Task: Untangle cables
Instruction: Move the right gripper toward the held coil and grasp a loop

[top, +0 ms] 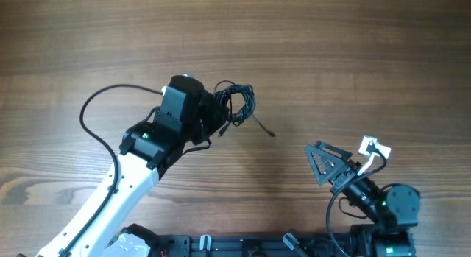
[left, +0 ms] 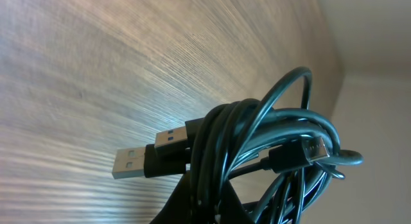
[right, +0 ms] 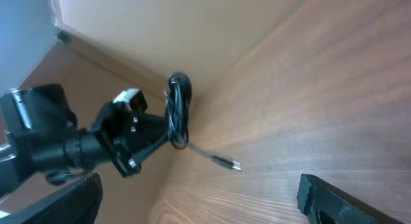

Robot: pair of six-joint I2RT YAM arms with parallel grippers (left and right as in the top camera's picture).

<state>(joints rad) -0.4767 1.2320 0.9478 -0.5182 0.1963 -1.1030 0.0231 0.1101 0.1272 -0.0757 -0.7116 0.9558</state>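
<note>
Overhead: your left gripper [top: 212, 115], black-bodied on its white arm, sits at the knot of thin black cables [top: 237, 102], which is held up above the brown wood-grain table [top: 331, 43]. One loose strand with a small plug end [top: 265, 127] trails out to the right. Your right gripper [top: 329, 163] waits well apart near the front edge, jaws spread wide and holding nothing. Left wrist: the fingers are pinched shut on the knot. Glossy loops crowd the lens, and two flat silver USB plugs [left: 131, 165] poke out to the left. Right wrist: the knot hangs at the left fingertips; it is off the wood. Judgement: the first grasp is made and separation has not begun. Next, bring the right gripper to the trailing strand and draw it out gently, watching that the loops do not tighten.
</note>
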